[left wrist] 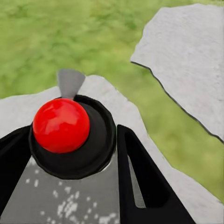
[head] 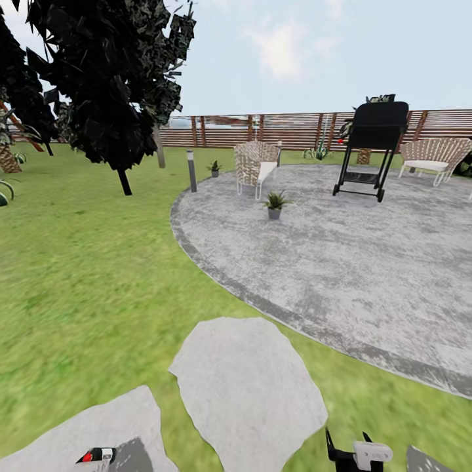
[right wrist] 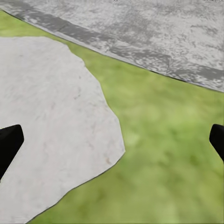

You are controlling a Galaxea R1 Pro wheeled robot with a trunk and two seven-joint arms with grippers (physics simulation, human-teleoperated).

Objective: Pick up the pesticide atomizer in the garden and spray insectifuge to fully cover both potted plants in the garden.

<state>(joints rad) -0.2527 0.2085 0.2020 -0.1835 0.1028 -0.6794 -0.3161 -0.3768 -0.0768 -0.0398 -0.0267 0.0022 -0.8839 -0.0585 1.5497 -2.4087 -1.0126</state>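
The pesticide atomizer (left wrist: 60, 125), a dark round bottle with a glossy red top, sits between the black fingers of my left gripper (left wrist: 74, 156), which is shut on it. In the head view the atomizer (head: 88, 456) and left gripper (head: 99, 459) peek in at the bottom edge, over a stepping stone. One potted plant (head: 275, 204) stands on the round grey stone patio (head: 367, 262), well ahead. The other potted plant (head: 214, 168) sits farther back on the lawn by the patio's rim. My right gripper (head: 349, 446) hangs open over grass, its fingers (right wrist: 8, 145) wide apart.
Pale stepping stones (head: 249, 393) lie just ahead on the lawn. A grey bollard lamp (head: 191, 170), wicker chairs (head: 255, 167), and a black grill (head: 372, 147) stand around the patio. A dark tree (head: 111, 78) rises at left, and a brown slatted fence (head: 288, 130) closes the back.
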